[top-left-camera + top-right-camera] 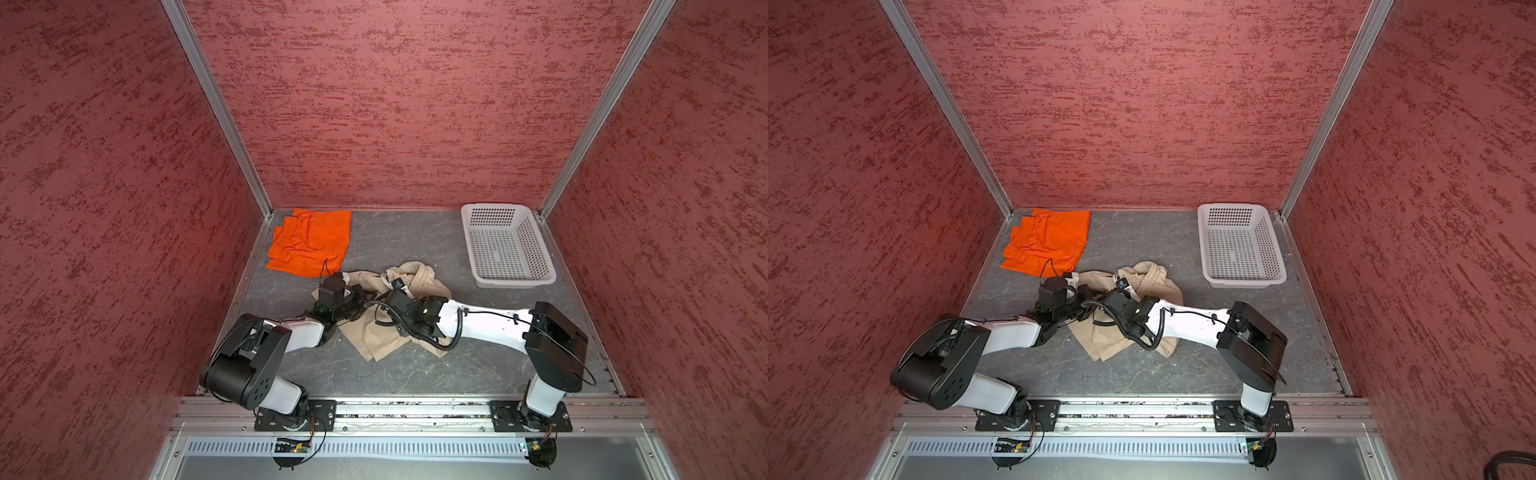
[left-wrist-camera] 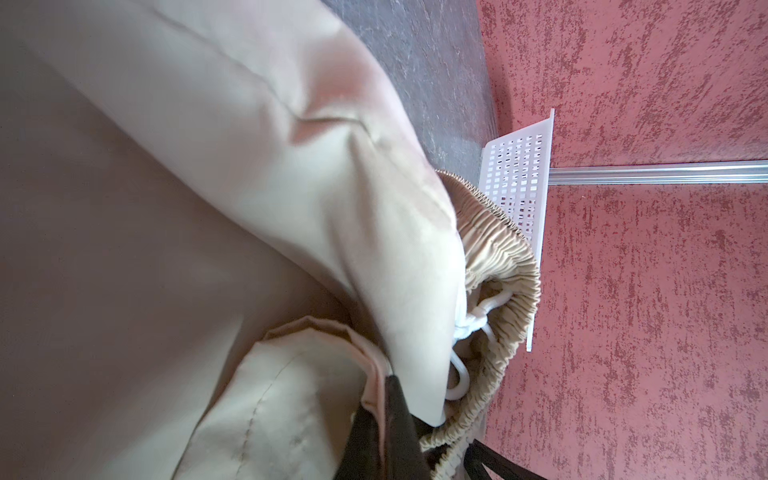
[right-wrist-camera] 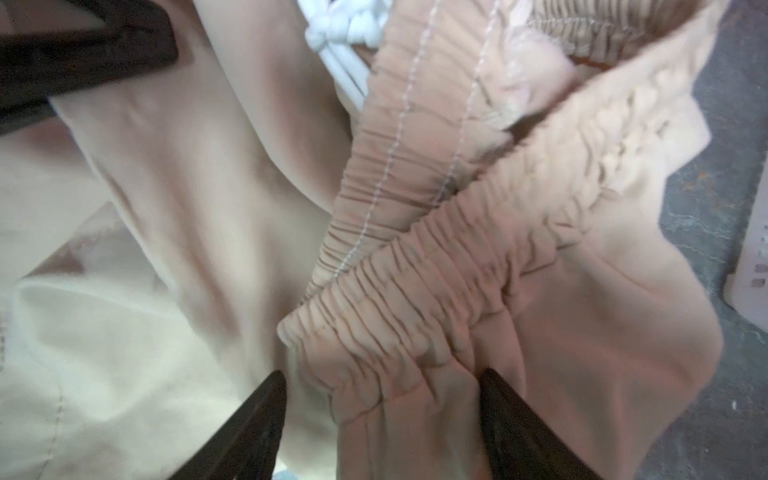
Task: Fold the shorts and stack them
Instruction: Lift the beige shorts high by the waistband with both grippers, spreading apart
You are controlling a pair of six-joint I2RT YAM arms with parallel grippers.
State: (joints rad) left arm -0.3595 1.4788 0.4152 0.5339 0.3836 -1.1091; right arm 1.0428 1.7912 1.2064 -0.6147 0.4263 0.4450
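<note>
Folded bright orange cloth shorts [image 1: 309, 243] lie far left on the grey table [image 1: 415, 232]. Mid-table, the left gripper [image 2: 376, 399] pinches crumpled beige cloth shorts [image 1: 374, 336]. The right gripper [image 3: 382, 374], spread, straddles their gathered waistband [image 3: 457, 291]. A white perforated plastic basket [image 1: 515, 282] stands far right.

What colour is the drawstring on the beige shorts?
White; the knotted drawstring shows best in the left wrist view.

left gripper [image 2: 380, 399] clamped, right gripper [image 3: 384, 376] — jaws spread
</note>
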